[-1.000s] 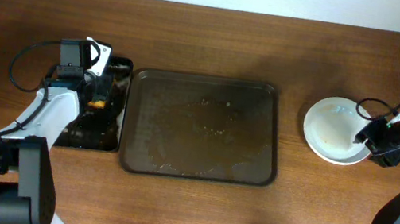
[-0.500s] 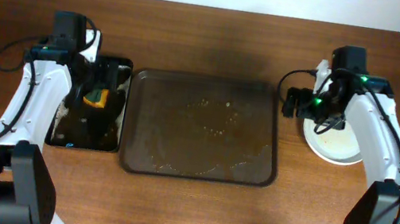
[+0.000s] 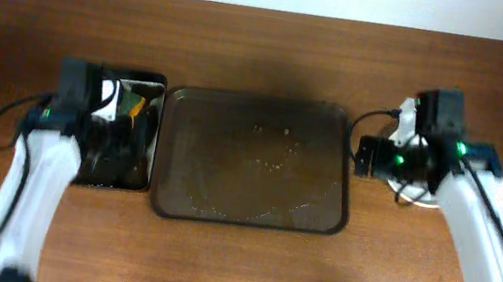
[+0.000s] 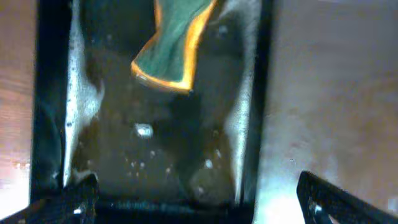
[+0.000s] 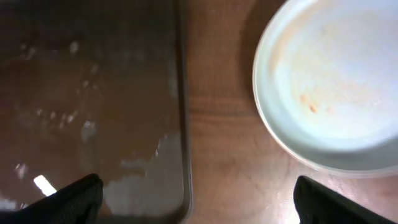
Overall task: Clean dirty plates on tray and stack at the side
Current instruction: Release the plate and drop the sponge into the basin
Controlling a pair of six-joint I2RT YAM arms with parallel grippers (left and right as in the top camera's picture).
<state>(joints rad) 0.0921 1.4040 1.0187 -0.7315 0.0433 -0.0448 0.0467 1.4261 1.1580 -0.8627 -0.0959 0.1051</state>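
Both are spread wide and empty: the left tool above the sponge in the black tray, the right tool over the gap between brown tray and plate. The plate sits on the table just beside that tray. It looks stiff, wet-slick and breakable, best pinched at the rim.

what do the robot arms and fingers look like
White links with black joints and wrist housings on the left arm and right arm. Black cables loop off the wrists; green lights glow on the right wrist. Fingers are black.
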